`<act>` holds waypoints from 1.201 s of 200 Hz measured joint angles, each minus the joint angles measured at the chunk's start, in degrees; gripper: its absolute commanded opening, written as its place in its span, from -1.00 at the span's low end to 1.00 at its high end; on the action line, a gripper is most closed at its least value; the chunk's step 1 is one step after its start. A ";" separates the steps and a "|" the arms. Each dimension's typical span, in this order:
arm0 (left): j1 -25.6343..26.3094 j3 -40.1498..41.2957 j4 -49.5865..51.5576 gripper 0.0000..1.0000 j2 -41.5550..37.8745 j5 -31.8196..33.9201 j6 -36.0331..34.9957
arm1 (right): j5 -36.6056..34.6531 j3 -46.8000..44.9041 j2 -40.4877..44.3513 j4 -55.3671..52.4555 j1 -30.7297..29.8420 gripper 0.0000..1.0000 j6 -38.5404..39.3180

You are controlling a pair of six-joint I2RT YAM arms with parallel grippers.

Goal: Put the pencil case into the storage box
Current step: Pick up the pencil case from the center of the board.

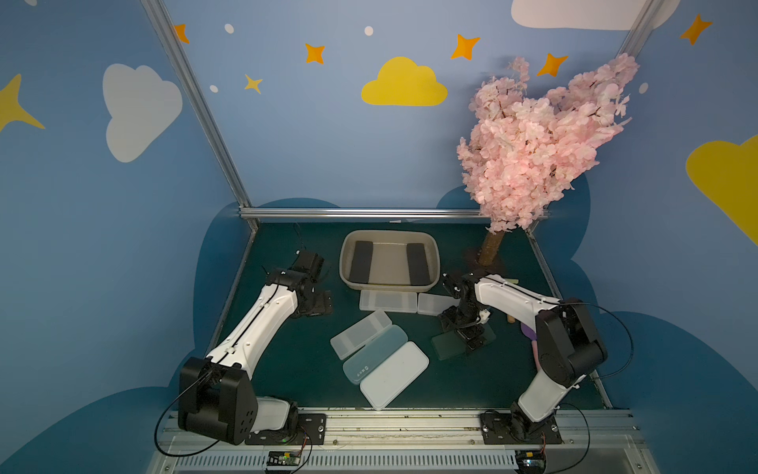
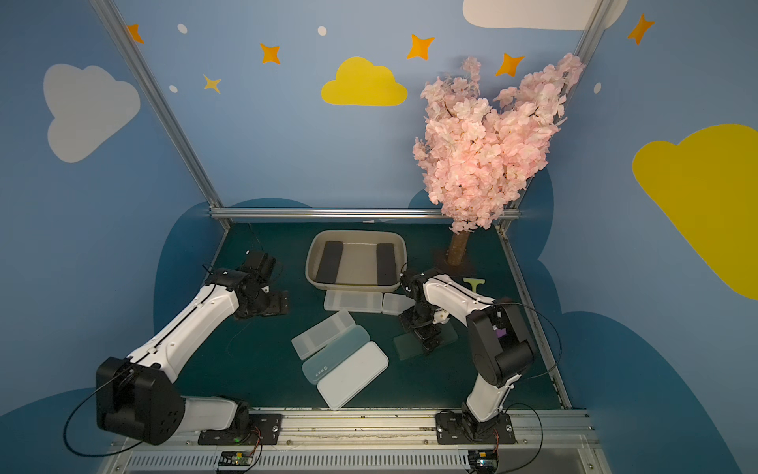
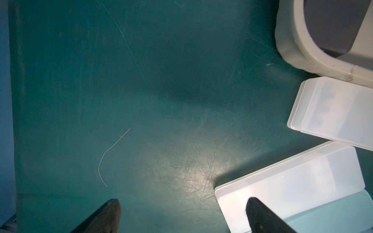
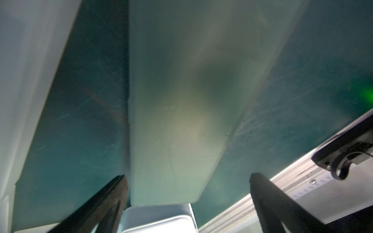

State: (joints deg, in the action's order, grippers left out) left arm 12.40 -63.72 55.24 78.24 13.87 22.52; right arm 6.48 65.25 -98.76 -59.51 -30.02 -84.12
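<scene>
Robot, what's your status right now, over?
Left hand open. Right hand open, straddling green pencil case. Storage box holds two black cases. Clear cases lie by its front.

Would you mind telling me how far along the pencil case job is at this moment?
Done: two dark cases lie in the storage box. In hand: nothing gripped; the right end effector is open over a green case, the left end effector open over the mat. Left: that green case and five pale cases on the mat.
</scene>
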 measured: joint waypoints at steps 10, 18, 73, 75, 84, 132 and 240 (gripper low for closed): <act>0.04 -0.02 0.00 1.00 0.00 0.00 0.00 | -0.22 -0.20 0.00 0.74 0.09 0.97 -0.07; 0.04 -0.02 0.00 1.00 0.00 0.02 0.00 | -0.42 -0.39 -0.02 1.49 0.17 0.97 -0.09; 0.24 -0.04 0.00 1.00 0.11 0.04 -0.07 | -1.51 -4.09 -0.35 6.08 1.27 0.97 -0.11; 0.24 -0.04 0.00 1.00 0.13 0.04 -0.07 | -1.51 -4.17 -0.35 6.19 1.33 0.97 -0.11; 0.26 -0.09 0.02 0.99 0.17 0.04 -0.07 | -1.55 -4.90 -0.35 6.80 1.75 0.97 -0.11; 0.35 -0.76 0.02 1.00 1.01 0.15 -0.15 | -1.55 -7.10 0.09 9.40 3.30 0.87 0.63; 0.37 -1.90 0.15 1.00 2.10 0.39 -0.28 | -5.01 -4.04 0.42 3.21 3.13 0.27 13.55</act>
State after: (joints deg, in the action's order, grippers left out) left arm 12.78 -65.63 55.40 80.34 14.26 22.24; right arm 1.48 61.21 -98.35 -56.29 -26.89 -70.57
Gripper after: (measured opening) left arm 0.997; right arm 0.725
